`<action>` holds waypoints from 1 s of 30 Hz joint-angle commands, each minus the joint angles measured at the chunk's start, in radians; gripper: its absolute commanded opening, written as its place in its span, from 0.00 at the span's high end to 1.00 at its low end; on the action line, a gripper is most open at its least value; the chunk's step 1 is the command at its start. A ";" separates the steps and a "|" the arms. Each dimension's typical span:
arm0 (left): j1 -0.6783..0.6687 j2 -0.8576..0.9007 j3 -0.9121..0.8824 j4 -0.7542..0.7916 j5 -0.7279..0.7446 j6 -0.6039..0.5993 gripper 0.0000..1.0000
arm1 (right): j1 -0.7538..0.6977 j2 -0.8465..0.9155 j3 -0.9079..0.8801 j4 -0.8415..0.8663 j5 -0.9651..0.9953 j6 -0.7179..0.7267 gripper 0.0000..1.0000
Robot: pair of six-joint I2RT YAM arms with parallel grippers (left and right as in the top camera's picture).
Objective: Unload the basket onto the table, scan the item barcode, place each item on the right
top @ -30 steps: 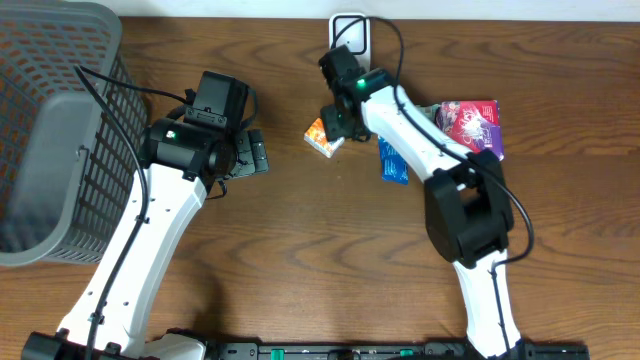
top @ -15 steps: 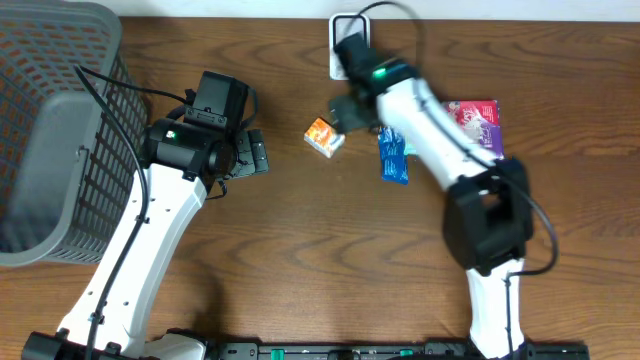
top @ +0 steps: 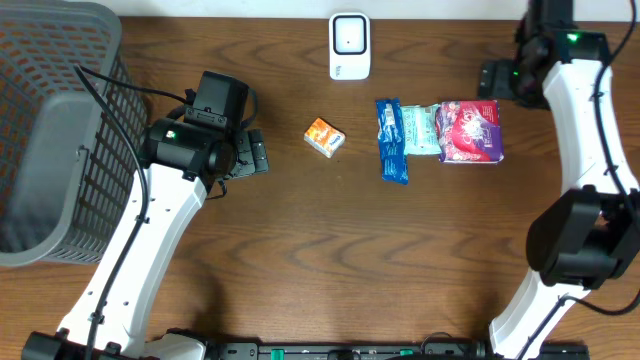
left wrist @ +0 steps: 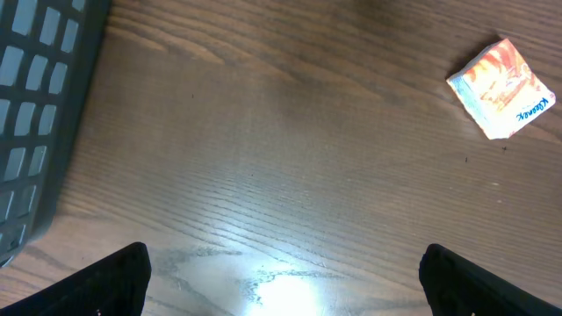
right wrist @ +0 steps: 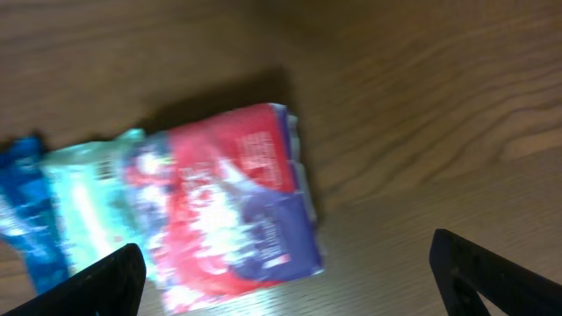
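Both grippers open over a wooden table (top: 330,260).
The left gripper (left wrist: 281,274) and right gripper (right wrist: 288,274) stand wide, holding nothing. The orange Kleenex pack (top: 324,137) lies below-left of the white barcode scanner (top: 349,46). Below-right of the scanner lie 3 items: blue packet (top: 391,141), teal packet (top: 421,130), red-and-purple pack (top: 469,131).

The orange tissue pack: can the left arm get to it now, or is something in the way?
Probably yes. The orange tissue pack lies alone, close to the open left gripper, with nothing between them.
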 commanded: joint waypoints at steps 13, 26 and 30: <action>0.003 -0.001 0.004 -0.004 -0.009 -0.005 0.02 | -0.217 0.376 -0.008 -0.027 -0.711 -0.349 0.22; 0.003 -0.001 0.004 -0.004 -0.009 -0.005 0.02 | -0.230 0.365 0.008 -0.108 -1.041 -0.198 0.99; 0.003 -0.001 0.004 -0.004 -0.009 -0.005 0.02 | -0.231 0.294 0.008 -0.114 -1.226 -0.075 0.99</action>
